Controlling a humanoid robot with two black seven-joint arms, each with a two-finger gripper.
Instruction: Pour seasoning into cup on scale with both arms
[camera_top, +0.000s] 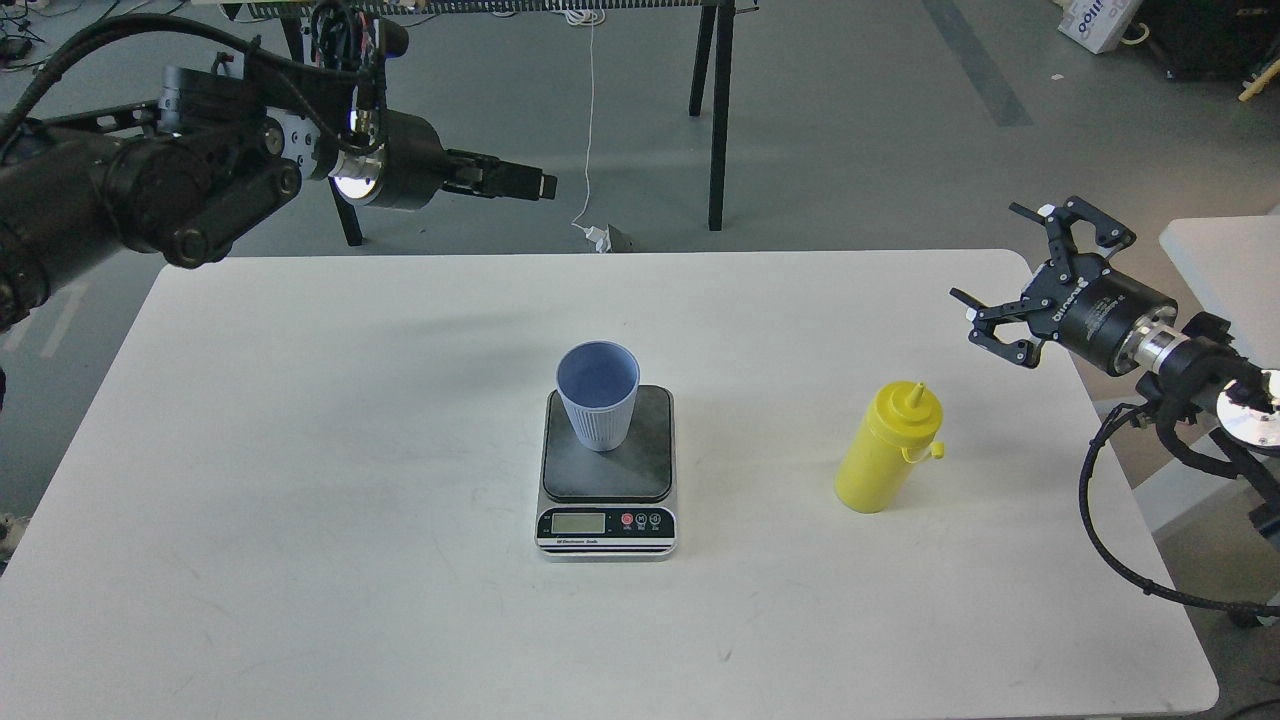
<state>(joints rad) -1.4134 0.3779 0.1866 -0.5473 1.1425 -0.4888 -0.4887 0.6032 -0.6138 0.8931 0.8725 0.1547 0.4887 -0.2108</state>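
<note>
The light blue ribbed cup (597, 395) stands upright on the dark plate of the scale (640, 462), in the middle of the white table. The yellow squeeze bottle (888, 452) stands upright to the right of the scale, nozzle up, with its cap hanging at its right side. My left gripper (543, 186) is high above the table's far edge, up and to the left of the cup, and holds nothing. Its fingers show side-on as one dark bar. My right gripper (985, 252) is open and empty, above and to the right of the bottle.
The white table (300, 500) ends close to the right of the bottle. A second white table (1225, 262) stands at the far right beside my right arm. Black table legs (718, 120) and a white cable are on the floor behind.
</note>
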